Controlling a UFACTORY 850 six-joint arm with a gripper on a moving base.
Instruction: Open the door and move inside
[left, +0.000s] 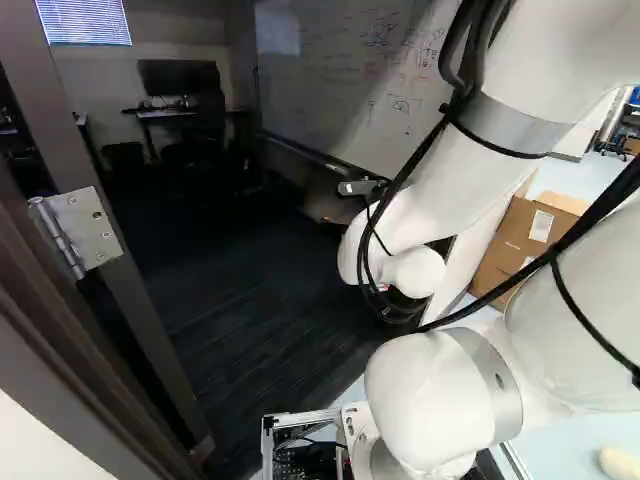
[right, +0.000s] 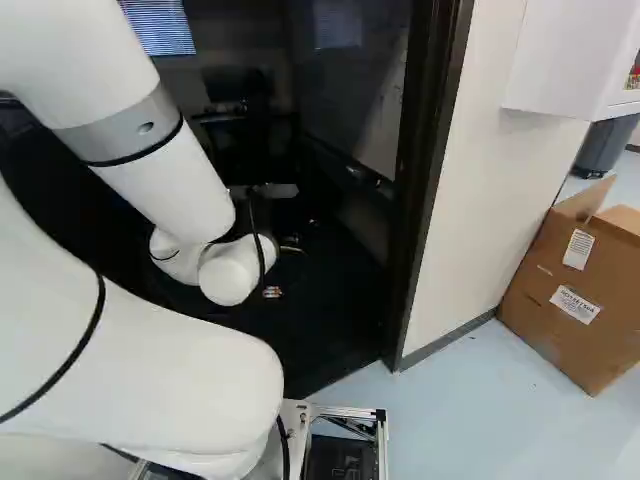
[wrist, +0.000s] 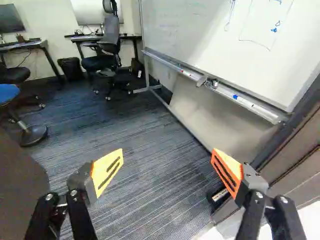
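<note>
The door (left: 95, 165) stands open at the left of the left base view, a metal hinge (left: 85, 230) on its edge. In the wrist view a dark brown panel, apparently the door (wrist: 17, 190), lies beside one finger. The door frame (right: 430, 185) rises right of my arm in the right base view and shows beside the other finger in the wrist view. My gripper (right: 288, 244) is partly hidden behind the wrist, within the doorway. Seen from the wrist, the gripper (wrist: 167, 167) has its fingers wide apart, nothing between them.
Beyond the doorway lies dark carpet (wrist: 135, 135). A whiteboard (wrist: 200, 35) on a stand runs along one side, with desks, an office chair (wrist: 105, 50) and a stool (wrist: 32, 135) farther in. Outside, a cardboard box (right: 575, 290) stands against the white wall (right: 480, 170).
</note>
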